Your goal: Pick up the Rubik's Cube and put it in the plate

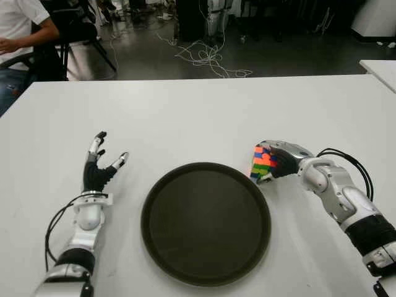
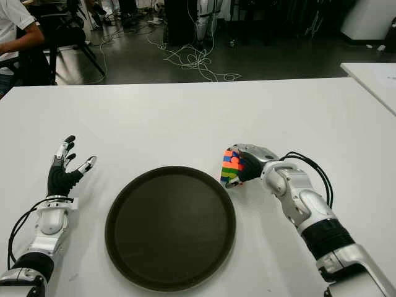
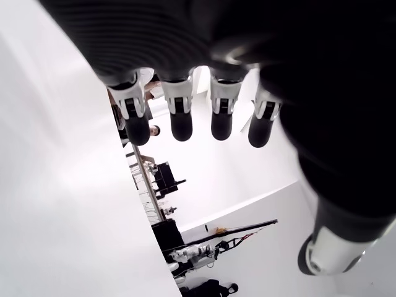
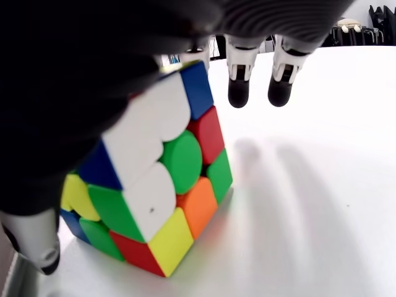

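While my right hand [image 1: 278, 161] sits at the plate's right rim, its palm and thumb are open around the Rubik's Cube [image 1: 262, 163], which stands on the white tabletop [image 1: 204, 117] just outside the plate [image 1: 205, 223] and is not yet inside it. From the head views the cube shows only one striped, many-coloured face turned toward the plate, touching or almost touching the dark rim; I cannot tell which. My right wrist view gives what those views hide: the cube [image 4: 148, 179] has its lower edge down on the tabletop, my palm covers its top, my thumb reaches down beside one corner, and two fingers [image 4: 239, 80] stick out past it without touching (so this is a cupping, not a grip). The round dark plate lies bare in the middle, near the tabletop's front edge, with wide open white surface behind it and to both sides. My left hand [image 1: 99, 164] shows on the plate's left, well apart from it, fingers spread and pointing away from me, holding nothing. Its wrist view shows four straight fingertips [image 3: 181, 124] against the room, with plain white tabletop at the left. Beyond the tabletop's far edge are a dark floor with loose cables [image 1: 207, 55] and a seated person [image 1: 18, 37] at the far left.
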You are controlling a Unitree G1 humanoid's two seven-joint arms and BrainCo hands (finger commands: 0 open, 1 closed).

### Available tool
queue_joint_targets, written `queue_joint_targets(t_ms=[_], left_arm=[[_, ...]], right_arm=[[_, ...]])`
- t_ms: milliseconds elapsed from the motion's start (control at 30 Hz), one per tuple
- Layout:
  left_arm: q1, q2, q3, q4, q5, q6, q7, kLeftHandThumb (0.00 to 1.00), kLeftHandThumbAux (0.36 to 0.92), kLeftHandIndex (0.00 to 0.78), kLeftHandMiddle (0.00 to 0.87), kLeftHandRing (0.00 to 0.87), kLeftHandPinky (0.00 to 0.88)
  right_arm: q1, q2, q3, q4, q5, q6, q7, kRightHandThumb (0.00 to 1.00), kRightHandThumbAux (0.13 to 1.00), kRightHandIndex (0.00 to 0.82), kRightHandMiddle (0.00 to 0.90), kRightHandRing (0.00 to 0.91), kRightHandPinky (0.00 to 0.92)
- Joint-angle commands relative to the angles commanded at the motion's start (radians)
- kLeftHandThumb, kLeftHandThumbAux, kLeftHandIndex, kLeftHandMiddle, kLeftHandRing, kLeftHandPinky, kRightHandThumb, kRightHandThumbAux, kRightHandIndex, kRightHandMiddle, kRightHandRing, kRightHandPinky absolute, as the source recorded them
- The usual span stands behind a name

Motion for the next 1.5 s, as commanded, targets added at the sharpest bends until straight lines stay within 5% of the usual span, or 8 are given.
queue_joint_targets(t_ms=[167,367,567,633,800,1500], left_arm=[[-0.002,0.002,0.0,0.005,0.005,0.0,0.004,0.409,0.679,0.035,0.072,0.041,0.015],[-0.001,0.002,-0.001,0.002,0.008,-0.006,0.006,0.417,0.667,0.033,0.066,0.039,0.014],[0.0,0.002,0.0,0.001,0.007,-0.009,0.007,0.43,0.666,0.035,0.058,0.029,0.004],[0.001,0.002,0.001,0.0,0.006,-0.009,0.005,0.432,0.664,0.036,0.059,0.028,0.002],[0.0,0.004,0.001,-0.001,0.006,-0.004,0.003,0.402,0.67,0.031,0.062,0.031,0.004],[0.003,0.0,0.004,-0.007,0.0,0.002,0.0,0.415,0.673,0.039,0.072,0.041,0.007]], right_arm=[[-0.002,-0.002,0.005,0.014,-0.008,-0.015,-0.024,0.0,0.608,0.0,0.0,0.0,0.0],[0.0,-0.01,0.02,0.016,-0.05,-0.024,-0.078,0.014,0.709,0.008,0.0,0.0,0.0],[0.003,-0.009,0.026,0.026,-0.08,-0.023,-0.13,0.259,0.754,0.12,0.0,0.0,0.0],[0.004,-0.007,0.026,0.03,-0.084,-0.023,-0.148,0.508,0.74,0.287,0.0,0.0,0.0],[0.004,-0.003,0.026,0.042,-0.088,-0.034,-0.192,0.666,0.727,0.393,0.0,0.0,0.0],[0.001,0.0,0.027,0.075,-0.079,-0.07,-0.253,0.7,0.721,0.416,0.021,0.0,0.0]])
